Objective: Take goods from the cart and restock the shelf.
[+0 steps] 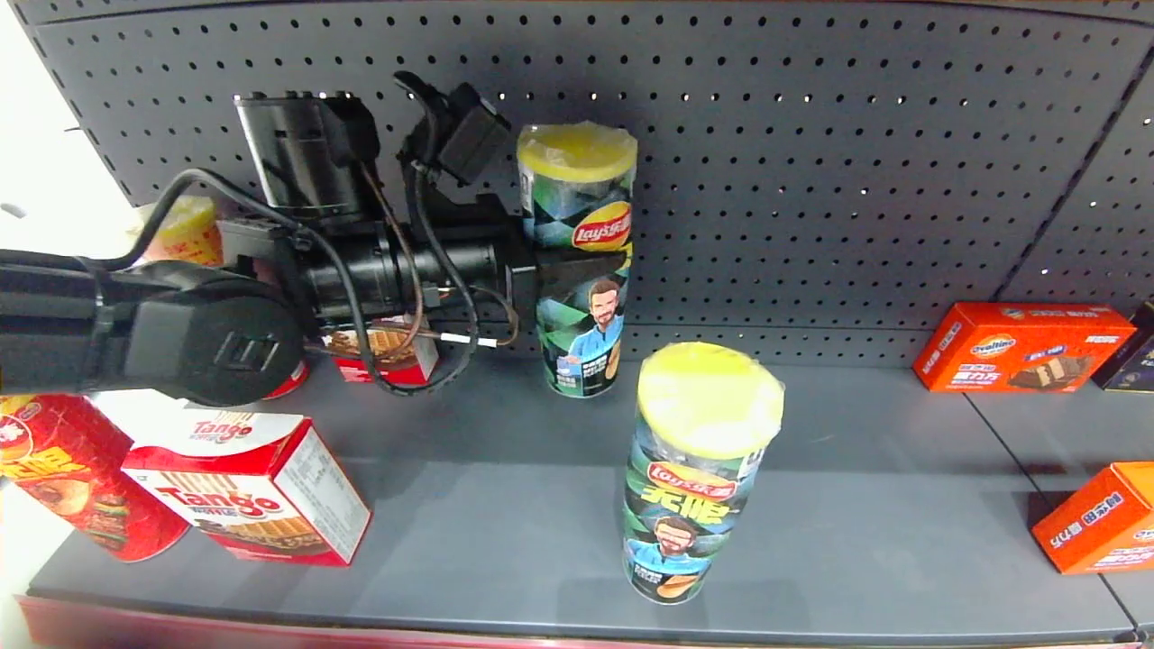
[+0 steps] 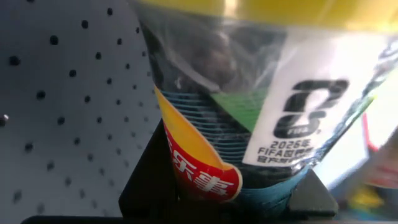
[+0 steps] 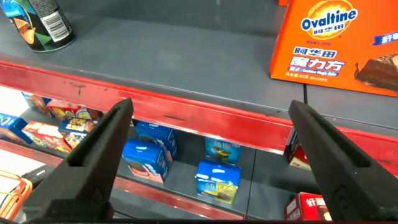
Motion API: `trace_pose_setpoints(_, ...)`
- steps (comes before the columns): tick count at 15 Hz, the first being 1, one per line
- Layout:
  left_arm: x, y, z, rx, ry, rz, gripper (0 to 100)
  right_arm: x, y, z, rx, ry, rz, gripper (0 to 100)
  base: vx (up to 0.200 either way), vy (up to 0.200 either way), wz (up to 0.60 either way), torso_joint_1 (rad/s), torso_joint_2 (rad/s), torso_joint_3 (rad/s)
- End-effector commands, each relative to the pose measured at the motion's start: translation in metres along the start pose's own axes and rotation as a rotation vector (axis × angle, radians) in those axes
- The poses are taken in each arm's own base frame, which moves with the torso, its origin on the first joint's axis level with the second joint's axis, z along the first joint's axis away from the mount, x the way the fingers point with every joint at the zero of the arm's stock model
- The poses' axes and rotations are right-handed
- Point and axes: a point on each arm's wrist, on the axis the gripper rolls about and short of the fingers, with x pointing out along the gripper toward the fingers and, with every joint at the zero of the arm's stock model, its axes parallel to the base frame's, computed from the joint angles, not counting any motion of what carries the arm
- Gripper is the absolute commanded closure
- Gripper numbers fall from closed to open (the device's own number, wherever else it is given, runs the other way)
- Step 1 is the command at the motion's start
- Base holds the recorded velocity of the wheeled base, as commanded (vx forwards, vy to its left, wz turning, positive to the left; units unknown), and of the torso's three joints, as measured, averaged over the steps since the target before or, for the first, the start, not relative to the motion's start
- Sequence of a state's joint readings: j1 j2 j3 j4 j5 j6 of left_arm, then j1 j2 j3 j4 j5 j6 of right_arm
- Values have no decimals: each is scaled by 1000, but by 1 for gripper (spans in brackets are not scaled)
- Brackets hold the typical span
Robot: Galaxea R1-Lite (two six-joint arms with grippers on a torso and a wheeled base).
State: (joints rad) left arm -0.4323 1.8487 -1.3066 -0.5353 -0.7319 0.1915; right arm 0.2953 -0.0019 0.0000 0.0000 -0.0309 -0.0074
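Black left gripper [image 1: 581,269], held level, pinches rear chip can [image 1: 577,185]; right gripper [image 3: 211,111] spread wide.

Head camera looks down onto the shelf [image 1: 505,505]; left wrist camera sits very close to, seemingly, its rear can [image 1: 577,216].

The left arm [image 1: 180,333] covers most of a red box [image 1: 379,350] and of a yellow-topped can [image 1: 185,230] behind it. The red can [image 1: 63,473] is cut by the left edge of the head view, and the orange box [image 1: 1095,518] by the right edge. In the left wrist view the chips can [image 2: 249,124] is blurred and cut at the top edge.
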Motion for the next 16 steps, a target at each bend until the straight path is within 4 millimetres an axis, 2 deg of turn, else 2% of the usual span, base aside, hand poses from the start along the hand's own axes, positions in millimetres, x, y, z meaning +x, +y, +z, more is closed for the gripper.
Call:
trace_pose_setpoints(1,20,11,-23,-15,25,-24,100,0,0,0,0,2,1,0,0,0,0,0,0,0)
trace_pose_setpoints(4,39,24,-37,-16,16,-66,100,0,0,0,0,2,1,0,0,0,0,0,0,0)
trace_pose_setpoints(7,51,23,-47,-17,16,-86,100,0,0,0,0,2,1,0,0,0,0,0,0,0)
trace_pose_setpoints(11,62,26,-58,-9,6,-90,100,0,0,0,0,2,1,0,0,0,0,0,0,0)
trace_pose_setpoints(16,65,29,-65,-11,7,-101,100,0,0,0,0,2,1,0,0,0,0,0,0,0)
